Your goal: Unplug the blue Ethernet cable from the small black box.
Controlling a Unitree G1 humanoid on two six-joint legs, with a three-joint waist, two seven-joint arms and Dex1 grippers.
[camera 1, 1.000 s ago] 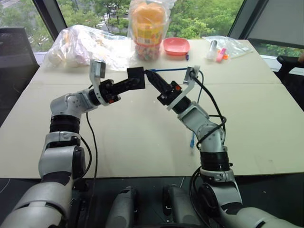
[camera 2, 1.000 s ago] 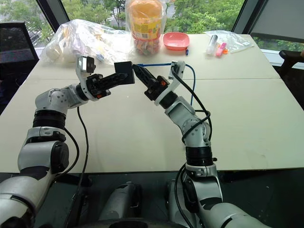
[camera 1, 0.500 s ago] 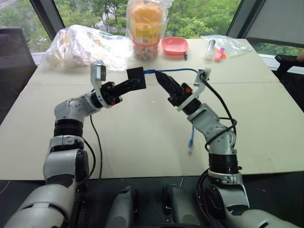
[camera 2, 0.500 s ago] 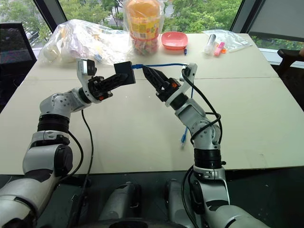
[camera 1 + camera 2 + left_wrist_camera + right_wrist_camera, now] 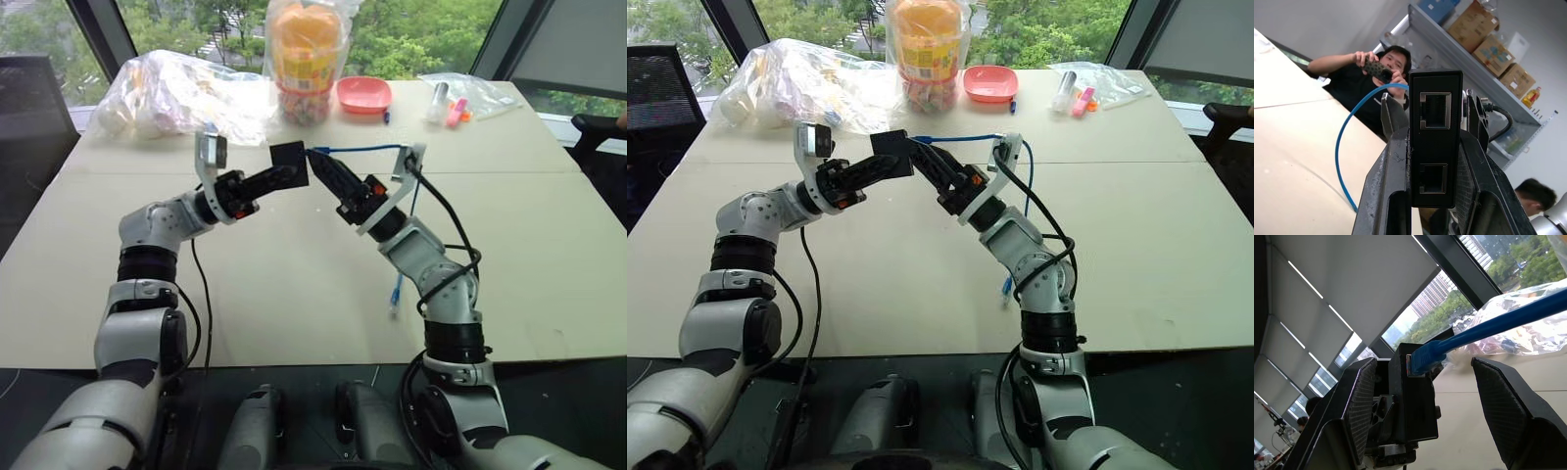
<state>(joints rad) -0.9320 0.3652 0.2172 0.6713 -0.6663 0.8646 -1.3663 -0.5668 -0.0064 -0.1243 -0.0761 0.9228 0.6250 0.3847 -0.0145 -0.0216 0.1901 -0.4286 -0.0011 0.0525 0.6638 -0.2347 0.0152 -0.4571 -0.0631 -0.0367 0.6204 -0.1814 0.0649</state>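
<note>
Above the middle of the table (image 5: 294,284), both arms are raised and meet each other in the air. The left gripper (image 5: 279,179) is closed on the small black box (image 5: 290,157) and holds it up, with its two ports seen in the left wrist view, both looking empty on that face. The blue Ethernet cable (image 5: 358,149) is plugged into the opposite side of the box; in the right wrist view its plug (image 5: 1422,360) sits in the box and the cord goes away from it to the right, toward the camera. The right gripper (image 5: 1422,401) has its fingers (image 5: 1359,404) spread wide, one on each side of the plug, and they do not touch it. From the box the cable runs behind the right arm and hangs down to the table, where its free plug (image 5: 395,294) lies. So I judge the task is not done: the box is secured, the right gripper is placed around the plug, but closing on it and pulling it out are left.
</note>
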